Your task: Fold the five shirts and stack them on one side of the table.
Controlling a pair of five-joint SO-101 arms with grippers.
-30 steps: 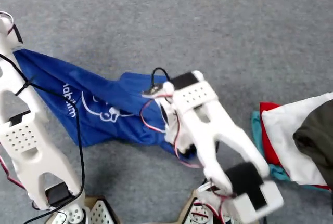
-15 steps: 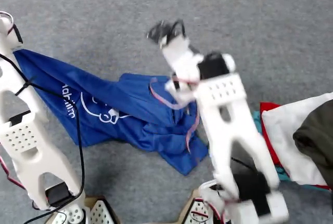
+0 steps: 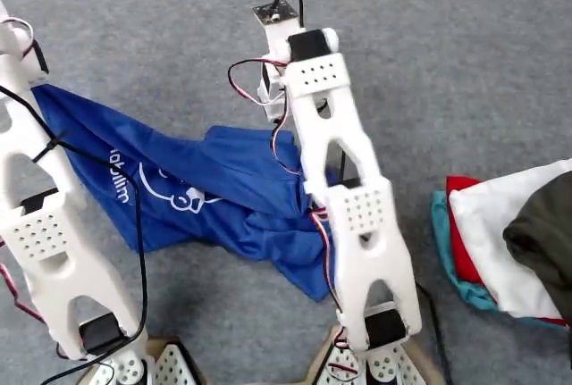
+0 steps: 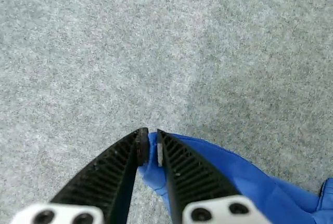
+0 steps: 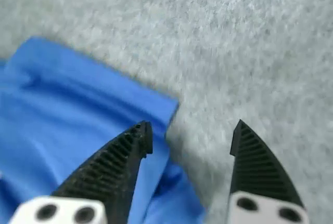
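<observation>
A blue shirt with white print lies crumpled across the left and middle of the grey table. My left gripper is shut on a corner of the blue shirt at the table's far left; its arm stands along the left edge. My right gripper is open just above the shirt's far edge, one finger over the cloth and the other over bare table. The right arm stretches from the front up the middle.
A pile of other shirts, white, red, teal and dark olive, sits at the right edge of the table. Bare grey table stretches across the back and right.
The right arm has swung up from the shirt's near right part and stretched toward the back, now over the shirt's far edge. The left arm has stayed put.
</observation>
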